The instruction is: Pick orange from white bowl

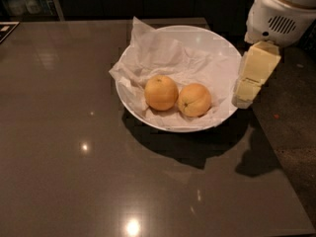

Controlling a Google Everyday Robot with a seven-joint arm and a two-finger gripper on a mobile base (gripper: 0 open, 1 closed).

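Camera view, L to R: counter [64,142], white bowl [223,48] w/ paper liner [158,53]; yellower fruit [161,93], then orange [194,99] touching it, on my side. My pincer [243,98] hangs at bowl's right rim; orange lies left, lower. Grip state: can't tell. Open room above the fruit.

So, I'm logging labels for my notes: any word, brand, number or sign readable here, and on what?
None can be read.
No sticker or print on the orange, the yellower fruit, the white bowl or its paper.
No label on the gripper, at the bowl's right rim; only vent slots on the housing above it.
Too blurred to read: the things at the top left.
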